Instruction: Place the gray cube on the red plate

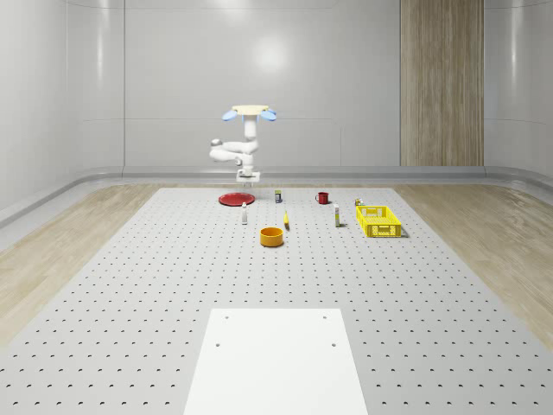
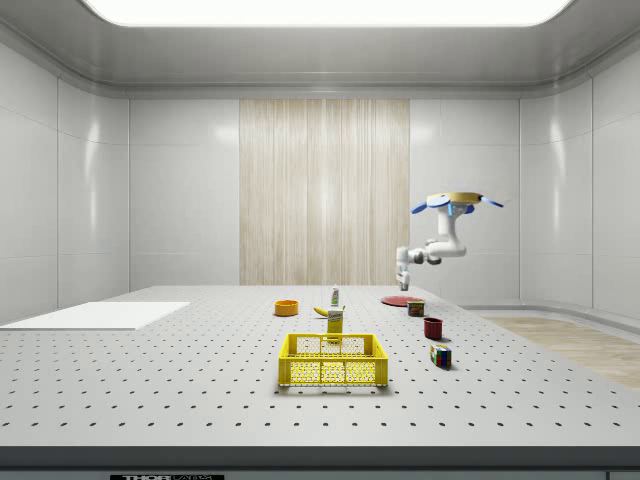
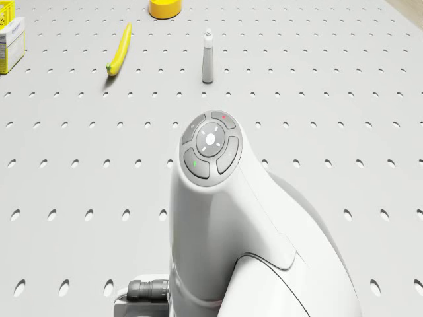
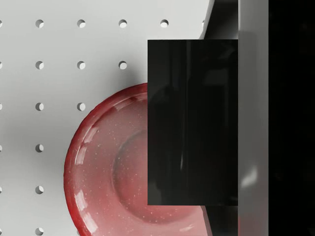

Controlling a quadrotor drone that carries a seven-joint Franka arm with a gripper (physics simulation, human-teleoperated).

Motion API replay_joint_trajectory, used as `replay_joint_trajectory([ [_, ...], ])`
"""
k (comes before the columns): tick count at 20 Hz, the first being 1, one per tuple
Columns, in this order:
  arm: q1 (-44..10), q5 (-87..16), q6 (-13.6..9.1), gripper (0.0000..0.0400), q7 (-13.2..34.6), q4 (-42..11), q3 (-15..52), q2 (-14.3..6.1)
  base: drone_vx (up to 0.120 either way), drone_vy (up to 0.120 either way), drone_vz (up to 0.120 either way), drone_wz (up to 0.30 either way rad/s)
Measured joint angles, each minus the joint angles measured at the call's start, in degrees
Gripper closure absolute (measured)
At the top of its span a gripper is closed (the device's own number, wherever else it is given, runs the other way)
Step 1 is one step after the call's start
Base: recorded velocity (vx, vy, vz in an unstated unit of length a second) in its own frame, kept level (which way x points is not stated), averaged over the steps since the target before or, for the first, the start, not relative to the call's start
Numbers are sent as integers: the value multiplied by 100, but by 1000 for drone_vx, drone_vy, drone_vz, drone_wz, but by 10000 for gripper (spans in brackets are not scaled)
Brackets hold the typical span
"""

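Note:
The drone hovers over the far part of the perforated table, above the red plate. Its white arm hangs down, and the gripper sits a short way above the plate's near-right edge. In the wrist view a dark gray cube lies against a grey finger and covers part of the red plate below it. The gripper is shut on the cube. From the side, the gripper hangs just above the plate.
On the table nearer than the plate are a small grey bottle, a banana, an orange bowl, a red mug and a yellow basket. A white panel lies at the near edge.

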Motion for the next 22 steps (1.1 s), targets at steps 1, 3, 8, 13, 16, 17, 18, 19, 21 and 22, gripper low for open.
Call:
replay_joint_trajectory([
  [1, -1, 3, 6, 150, 1, 0, 1, -6, 0, -120, -120, 0],
  [3, -4, 8, 17, 150, 3, 1, 2, -19, -40, -120, -20, 0],
  [8, -11, 19, 44, 150, 8, 2, 5, -48, -80, -120, 0, 0],
  [13, -17, 28, 70, 150, 13, 4, 6, -75, 0, -120, 0, 0],
  [16, -33, -72, 127, 150, 14, 26, -106, -94, 0, -13, 0, 0],
  [17, -41, -128, 154, 150, 15, 38, -168, -100, 0, 0, 0, 0],
  [18, -51, -192, 184, 150, 15, 54, -237, -105, 0, 0, 0, 0],
  [19, -63, -262, 216, 150, 16, 71, -313, -109, 0, 0, 0, 0],
  [21, -87, -401, 278, 150, 16, 109, -464, -115, 0, 0, 0, 0],
  [22, -101, -471, 308, 150, 17, 130, -538, -116, 0, 0, 0, 0],
])
